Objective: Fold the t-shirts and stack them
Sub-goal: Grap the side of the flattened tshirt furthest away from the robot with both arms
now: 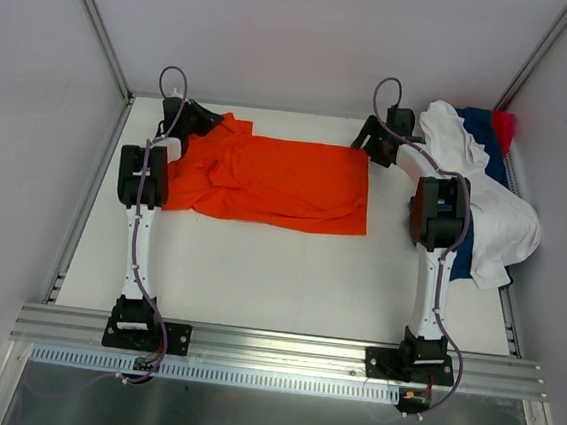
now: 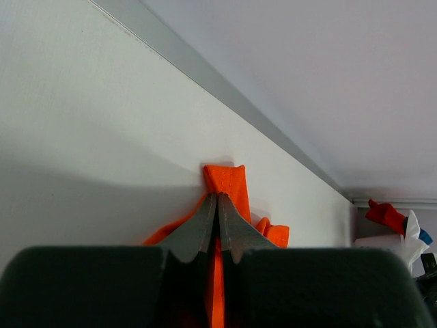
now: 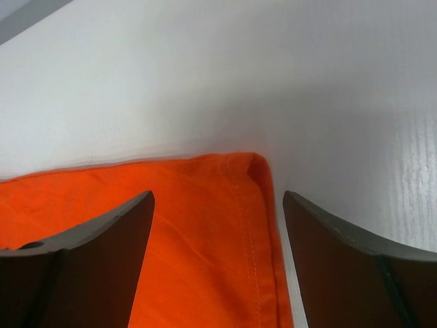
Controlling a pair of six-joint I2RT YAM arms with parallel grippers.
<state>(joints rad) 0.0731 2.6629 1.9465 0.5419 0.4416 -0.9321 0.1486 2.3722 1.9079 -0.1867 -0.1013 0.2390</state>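
A bright orange t-shirt [image 1: 276, 182] lies spread across the back half of the white table. My left gripper [image 1: 198, 124] is at its far left corner, shut on a pinched fold of the orange cloth [image 2: 225, 179]. My right gripper [image 1: 370, 147] hovers at the shirt's far right corner, jaws wide apart, straddling the hemmed corner [image 3: 246, 184] without gripping it. A pile of other t-shirts sits at the right: a white one [image 1: 495, 208] on top, a navy blue one [image 1: 488, 127] beneath, and a red-pink one [image 1: 503, 123] at the back corner.
Grey walls with aluminium rails [image 1: 92, 13] close in the table on three sides. An aluminium frame [image 1: 280, 348] carrying both arm bases runs along the near edge. The right arm [image 1: 442, 213] lies partly over the shirt pile.
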